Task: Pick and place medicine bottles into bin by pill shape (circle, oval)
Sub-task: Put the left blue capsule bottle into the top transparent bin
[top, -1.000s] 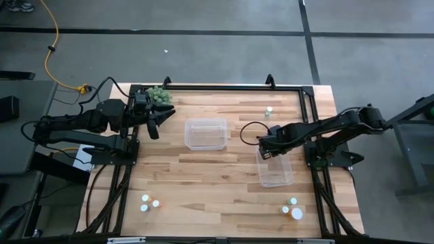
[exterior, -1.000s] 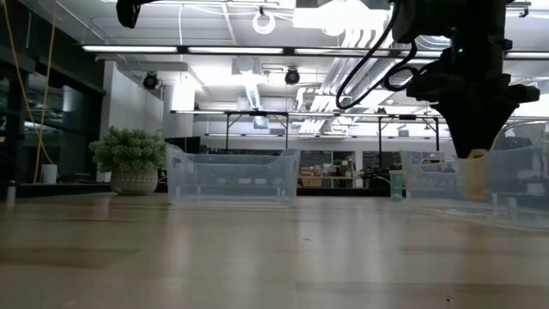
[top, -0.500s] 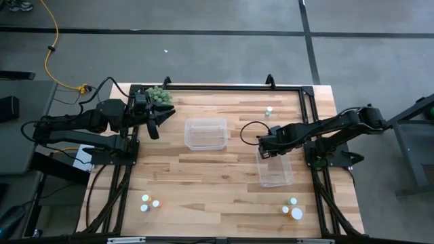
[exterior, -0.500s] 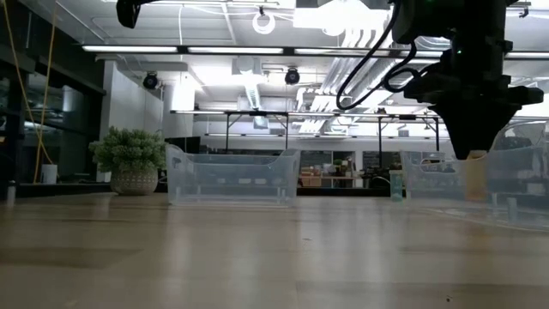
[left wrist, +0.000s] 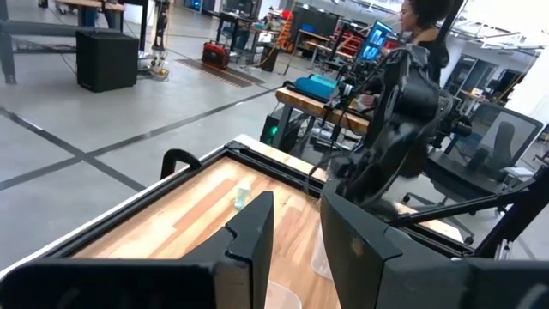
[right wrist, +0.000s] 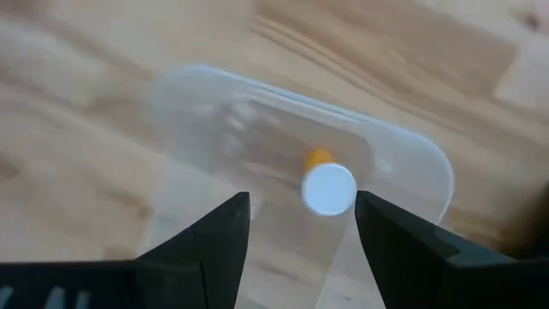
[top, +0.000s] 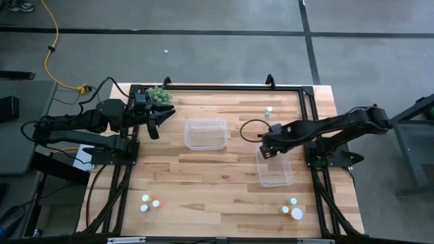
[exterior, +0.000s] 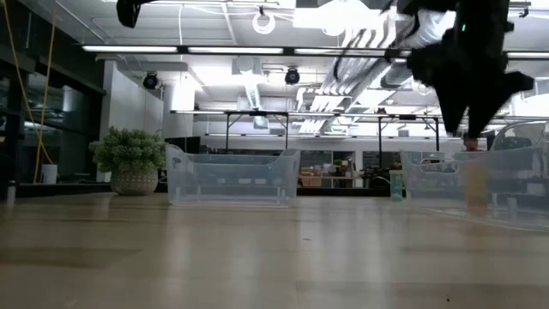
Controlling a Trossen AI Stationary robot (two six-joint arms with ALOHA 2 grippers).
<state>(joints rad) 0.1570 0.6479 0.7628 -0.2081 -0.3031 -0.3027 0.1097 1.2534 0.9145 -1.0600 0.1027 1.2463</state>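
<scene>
My right gripper (top: 266,150) (right wrist: 302,210) is open above the far end of the right clear bin (top: 277,173). An orange bottle with a white cap (right wrist: 329,189) stands upright on the bin's floor below the fingers, and it also shows in the low view (exterior: 476,182). A green bottle (top: 268,110) stands near the far edge. A few bottles (top: 148,202) stand at the front left and a few more (top: 292,209) at the front right. My left gripper (top: 157,120) is open and empty beside the plant.
A second clear bin (top: 206,133) stands at the table's middle. A green plant in a pot (top: 159,95) sits at the far left corner next to my left arm. A black frame rail (top: 224,86) runs along the far edge. Bare wood lies between the bins and the front bottles.
My right gripper has gone up and a little toward the table's right, away from the orange bottle that it held at the bin. The bottle has stayed in the right bin, standing upright below the fingers.
</scene>
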